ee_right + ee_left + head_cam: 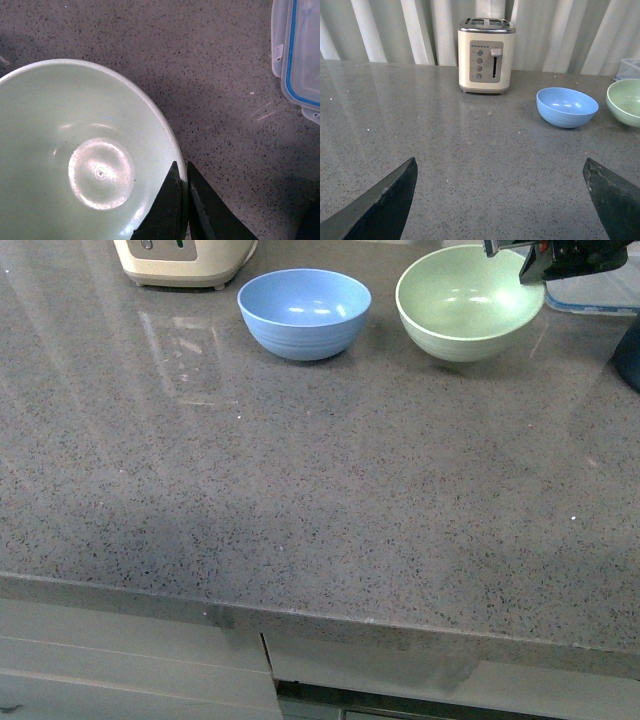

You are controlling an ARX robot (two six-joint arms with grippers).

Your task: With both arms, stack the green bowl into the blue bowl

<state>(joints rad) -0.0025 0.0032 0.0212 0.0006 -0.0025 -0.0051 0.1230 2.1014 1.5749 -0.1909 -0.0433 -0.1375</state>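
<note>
Our right gripper point(182, 165) is pinched narrow on the rim of the green bowl point(75, 150), one finger inside and one outside. The bowl stands upright at the back of the counter point(300, 490), just to the right of the blue bowl point(304, 312), the two near each other but not touching. Over on the other side, our left gripper point(499, 161) is spread wide above bare counter, well apart from both bowls, looking towards the toaster point(486, 55), while a clear box point(300, 60) with a blue-edged lid lies near the green bowl.
</note>
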